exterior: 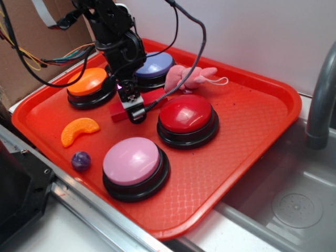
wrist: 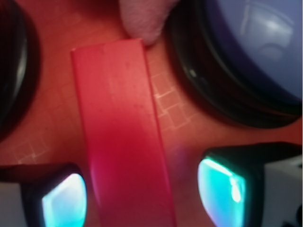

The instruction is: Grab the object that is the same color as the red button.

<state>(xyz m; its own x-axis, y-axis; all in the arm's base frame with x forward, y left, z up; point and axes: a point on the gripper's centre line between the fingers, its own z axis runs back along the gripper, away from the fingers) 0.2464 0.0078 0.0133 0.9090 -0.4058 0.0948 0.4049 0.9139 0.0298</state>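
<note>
As seen from the exterior view, the gripper (exterior: pixel 132 109) hung low over the red block (exterior: pixel 119 109), which lay flat on the red tray (exterior: pixel 252 121) between the orange button (exterior: pixel 87 82) and the red button (exterior: pixel 185 113), with the lavender button (exterior: pixel 156 65) just behind it. The black arm covered the middle of the block, so only its two ends showed on either side of the tool. A pink plush toy (exterior: pixel 189 77) rested behind the red button, near the block's far end. Toward the front of the tray sat the pink button (exterior: pixel 132 160), with an orange slice-shaped toy (exterior: pixel 78 130) and a small purple ball (exterior: pixel 81 160) to its left. A steel sink (exterior: pixel 294 199) lay beside the tray on the right. From that angle I could not tell how far the jaws stood apart. Through the wrist view, the gripper (wrist: pixel 139 191) stood open, straddling the red block (wrist: pixel 120 127): one fingertip (wrist: pixel 61 198) lay just left of the block and the other (wrist: pixel 220 191) sat clearly apart from it on the right, with bare tray showing in that gap. The block ran lengthwise away from the camera, its far end reaching the pink plush toy (wrist: pixel 142 19). The lavender button (wrist: pixel 251 42) filled the upper right, and a dark button base (wrist: pixel 12 66) edged the left.
</note>
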